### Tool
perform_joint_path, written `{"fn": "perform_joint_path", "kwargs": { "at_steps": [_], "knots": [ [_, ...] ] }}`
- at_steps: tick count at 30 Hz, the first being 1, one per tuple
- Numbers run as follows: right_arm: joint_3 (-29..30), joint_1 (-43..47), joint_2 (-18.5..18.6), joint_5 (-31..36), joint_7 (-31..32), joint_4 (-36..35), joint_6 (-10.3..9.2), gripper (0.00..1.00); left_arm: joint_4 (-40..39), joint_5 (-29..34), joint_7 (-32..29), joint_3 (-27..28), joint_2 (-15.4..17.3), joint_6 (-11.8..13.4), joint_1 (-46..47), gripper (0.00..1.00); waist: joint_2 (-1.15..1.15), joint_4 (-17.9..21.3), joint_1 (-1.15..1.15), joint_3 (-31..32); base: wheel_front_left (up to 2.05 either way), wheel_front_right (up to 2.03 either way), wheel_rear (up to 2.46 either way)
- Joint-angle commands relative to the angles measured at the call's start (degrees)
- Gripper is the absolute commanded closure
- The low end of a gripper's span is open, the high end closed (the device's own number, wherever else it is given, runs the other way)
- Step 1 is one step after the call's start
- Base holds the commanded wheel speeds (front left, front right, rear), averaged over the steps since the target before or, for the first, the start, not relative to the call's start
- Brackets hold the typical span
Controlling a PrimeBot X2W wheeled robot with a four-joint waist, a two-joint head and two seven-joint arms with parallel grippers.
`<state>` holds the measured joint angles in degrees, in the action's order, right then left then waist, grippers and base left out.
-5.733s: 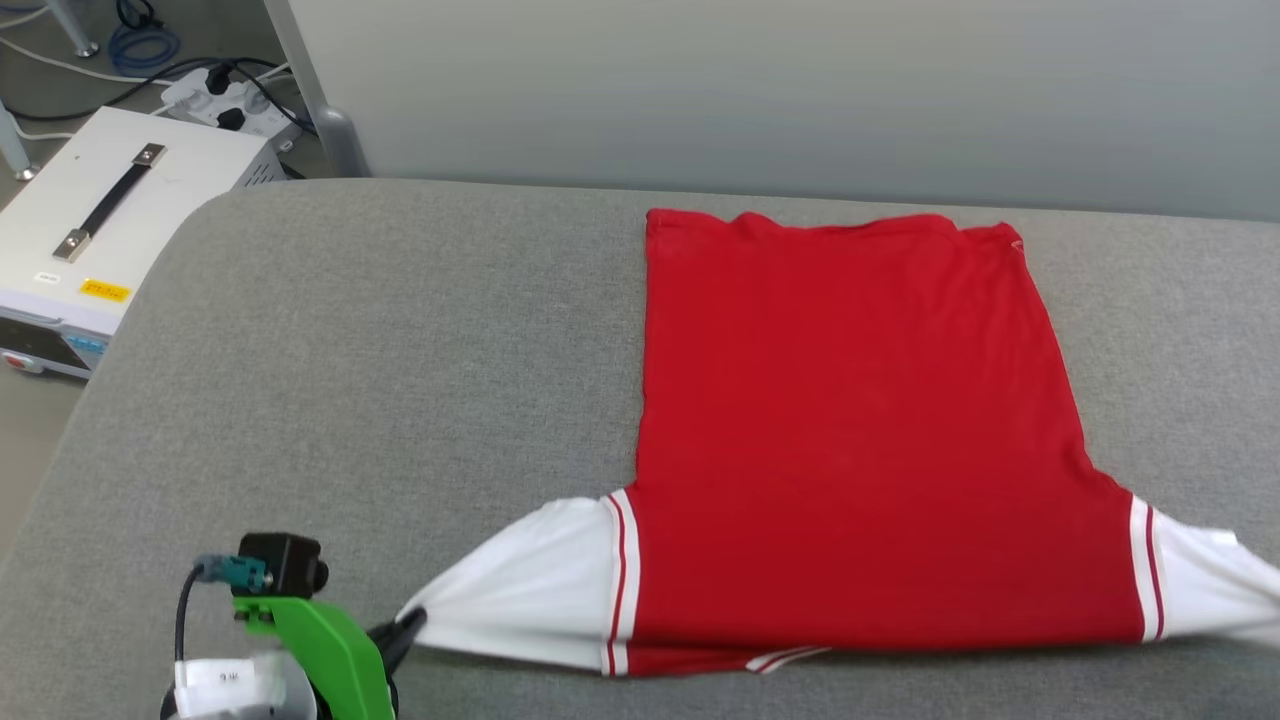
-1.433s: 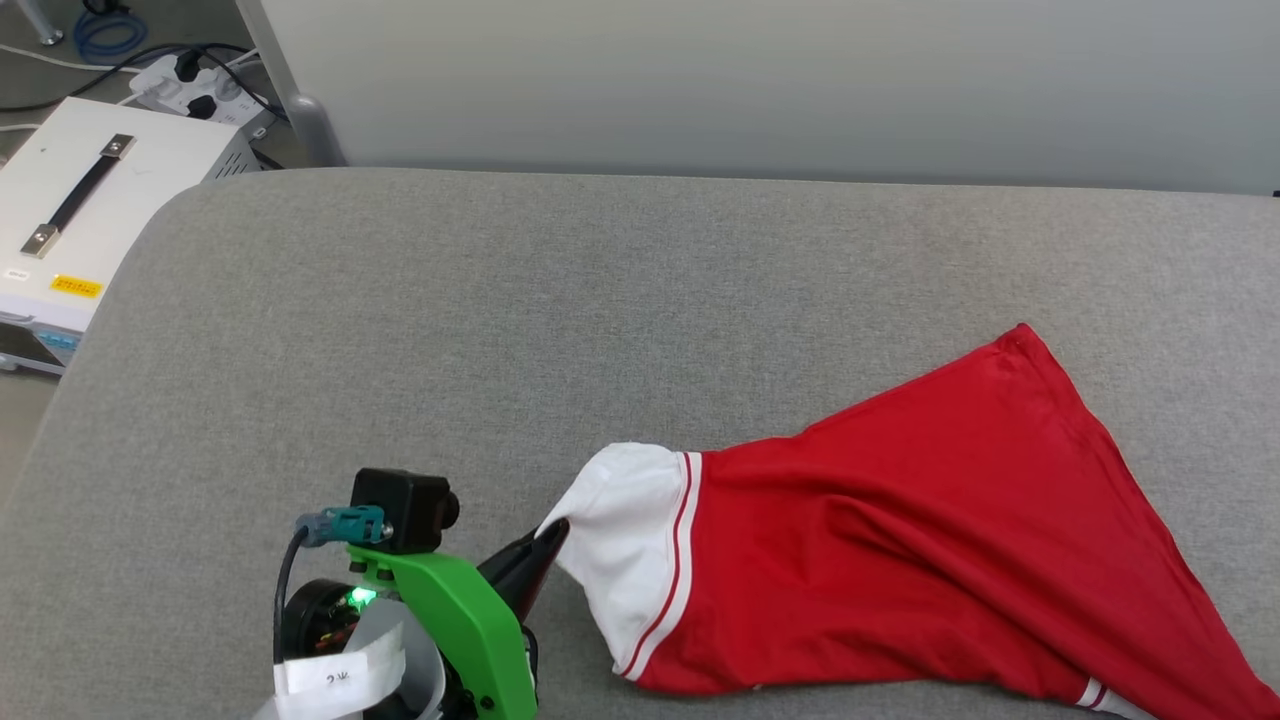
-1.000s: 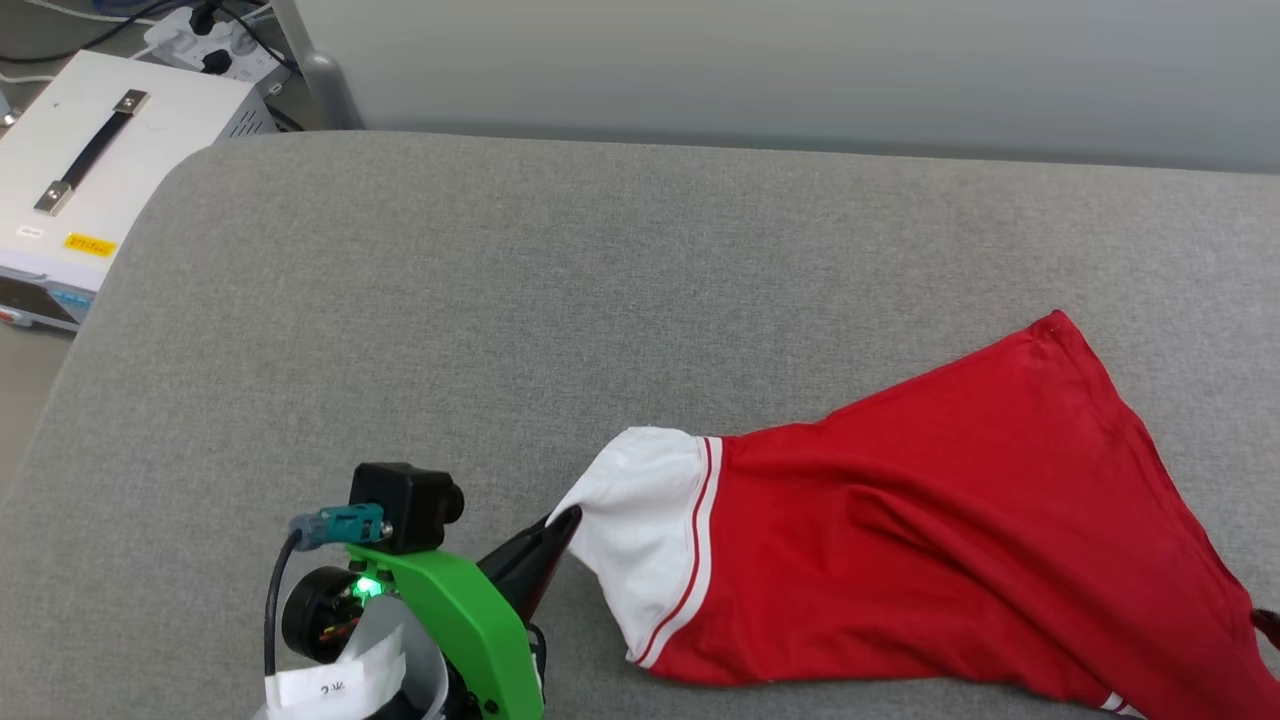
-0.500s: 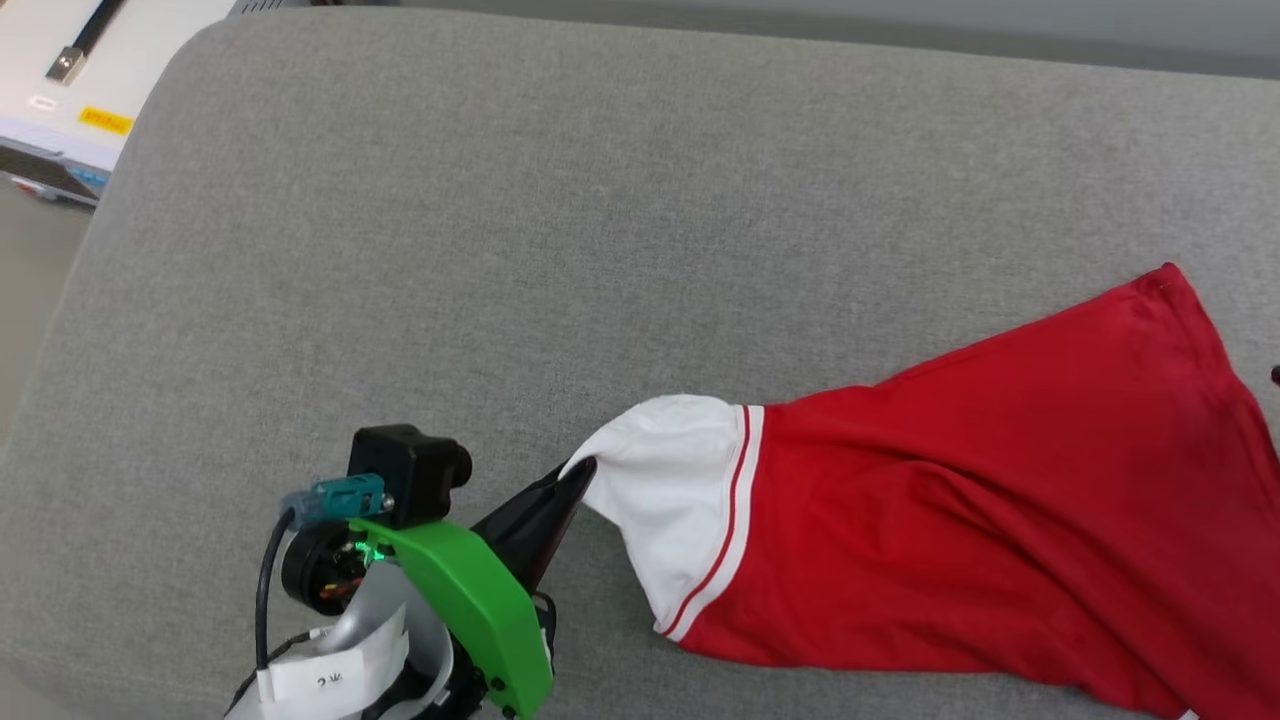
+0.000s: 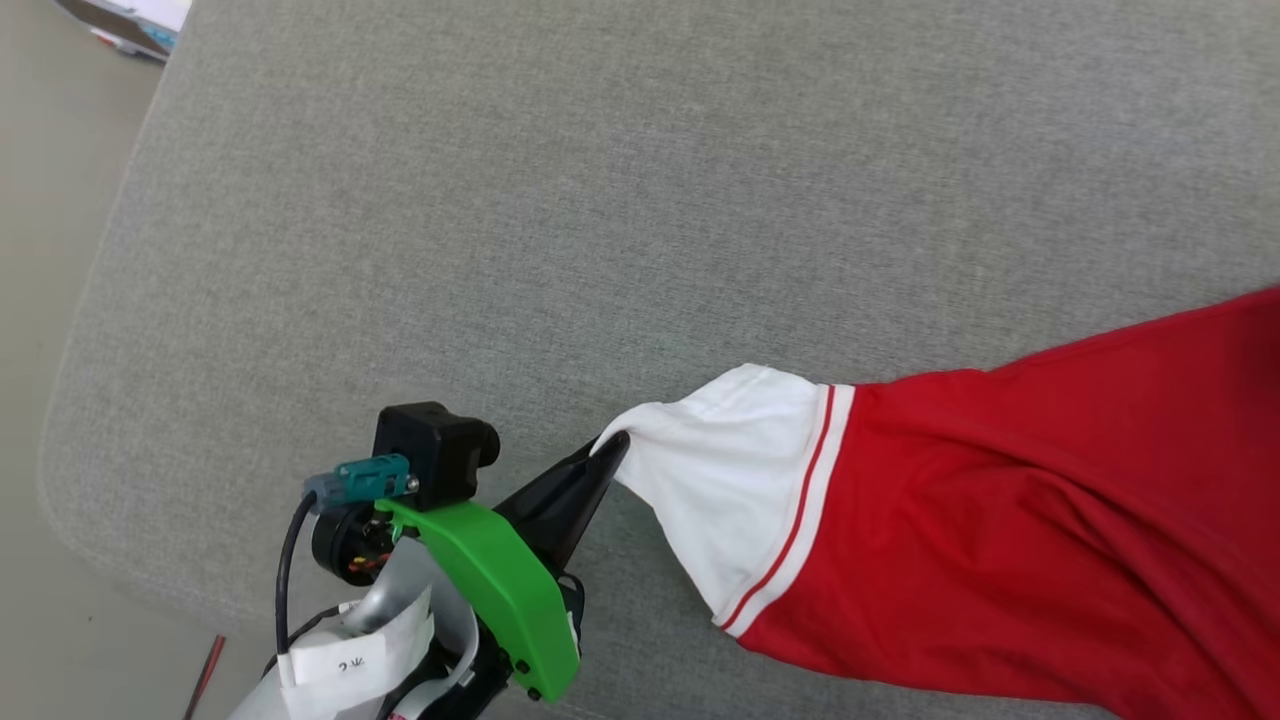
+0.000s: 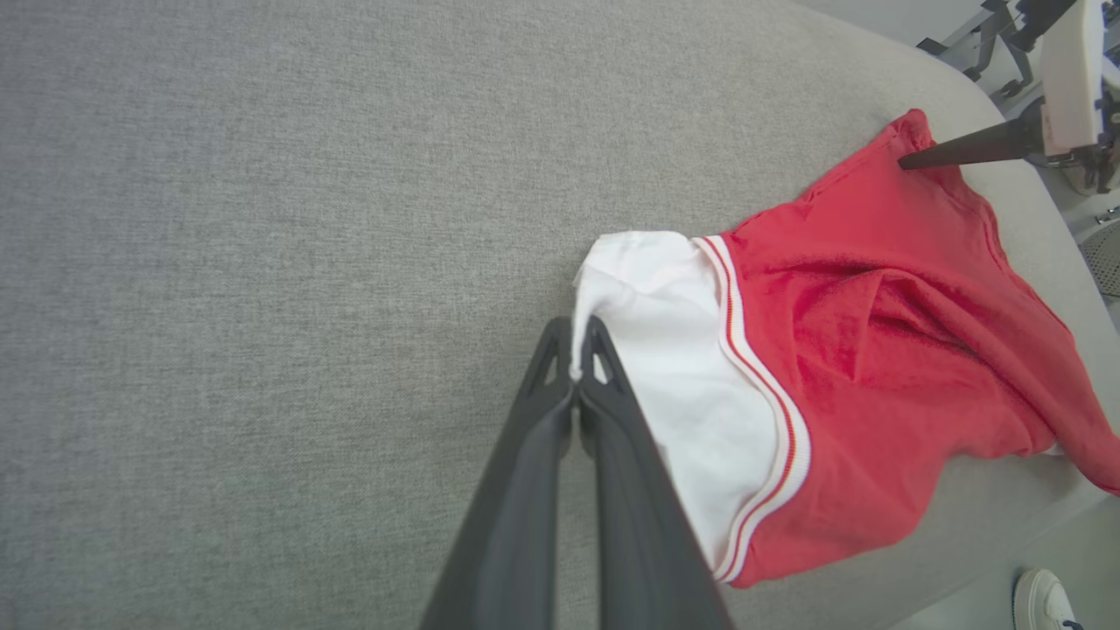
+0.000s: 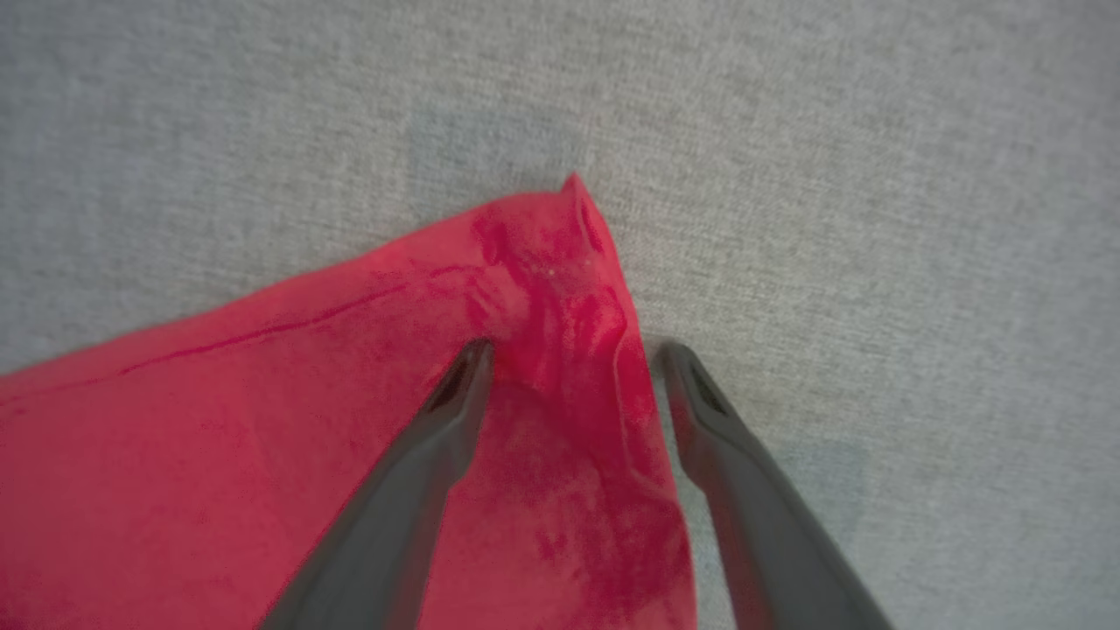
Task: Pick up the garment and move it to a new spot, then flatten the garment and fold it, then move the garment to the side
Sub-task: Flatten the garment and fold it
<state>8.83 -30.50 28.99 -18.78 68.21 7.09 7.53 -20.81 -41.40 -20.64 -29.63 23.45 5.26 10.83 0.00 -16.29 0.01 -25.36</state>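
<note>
The garment (image 5: pixel 1000 560) is a red T-shirt lying bunched and stretched across the grey padded surface, its white sleeve (image 5: pixel 740 480) toward me. My left gripper (image 5: pixel 612 447) is shut on that sleeve's edge; the left wrist view shows its fingertips (image 6: pixel 595 337) pinching the white cloth of the garment (image 6: pixel 875 350). My right gripper (image 7: pixel 573 354) stands open, one finger on the red cloth and one on the grey surface, astride a red corner of the garment (image 7: pixel 262 437). That right gripper (image 6: pixel 914 162) also shows in the left wrist view, at the far red corner.
The grey padded surface (image 5: pixel 500 200) ends at a rounded left edge, with bare floor (image 5: pixel 50 350) beyond. A white box corner (image 5: pixel 130 15) sits at the top left. A shoe (image 6: pixel 1041 604) stands on the floor by the near edge.
The head camera has tilted down and swung, so the whole picture has shifted. My left gripper has kept its hold on the white sleeve. The shirt, flat earlier, now lies bunched diagonally.
</note>
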Motion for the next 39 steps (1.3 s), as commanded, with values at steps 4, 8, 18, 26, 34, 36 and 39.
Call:
{"fn": "perform_joint_path", "kwargs": {
  "at_steps": [4, 8, 18, 26, 34, 36, 39],
  "knots": [
    [-1.7, 0.5, 0.7, -0.6, 1.0, 2.6, -0.04, 0.0, 0.4, -0.1, 0.7, 0.0, -0.2, -0.5, 1.3, 1.0, 0.0, -1.6, -0.01, -1.3, 0.0, 0.0, 0.0],
    [-3.2, 2.2, 1.2, -2.1, 1.9, 3.4, -0.04, 0.42, 0.8, -0.5, 0.9, -0.1, -0.5, -0.7, 1.4, 1.0, 0.0, -1.9, -0.01, -1.3, 0.0, 0.0, 0.0],
    [-3.9, 3.0, 1.6, -3.5, -3.6, 4.1, -0.04, 1.0, 2.1, -1.0, 1.3, 0.3, -0.3, -0.6, 1.2, 1.0, 0.0, -1.6, -0.01, 1.0, 0.0, 0.0, 0.0],
    [-3.3, 1.5, 0.5, -6.7, -13.4, 5.0, -0.04, 1.0, 3.1, -1.3, 2.3, 1.8, 0.4, 0.1, 0.6, 1.0, 0.0, 0.8, -0.01, 6.1, 0.0, 0.0, 0.0],
    [-2.4, 2.0, 2.3, -9.9, -21.1, 3.6, -0.04, 1.0, 2.6, -1.0, 3.5, 4.6, 2.0, 1.1, 0.9, 1.0, 0.0, 4.3, -0.01, 12.0, 0.0, 0.0, 0.0],
    [-1.5, 2.1, 2.5, -10.9, -23.8, 1.6, -0.04, 1.0, 1.7, -0.8, 4.1, 6.3, 2.8, 1.7, 1.6, 1.0, 0.0, 6.0, -0.01, 14.5, 0.0, 0.0, 0.0],
    [-1.0, 2.5, 2.8, -11.1, -25.8, -1.4, -0.04, 1.0, 0.4, -0.3, 4.7, 7.9, 3.4, 2.3, 3.0, 1.0, 0.0, 7.4, -0.01, 16.2, 0.0, 0.0, 0.0]
  ]
}}
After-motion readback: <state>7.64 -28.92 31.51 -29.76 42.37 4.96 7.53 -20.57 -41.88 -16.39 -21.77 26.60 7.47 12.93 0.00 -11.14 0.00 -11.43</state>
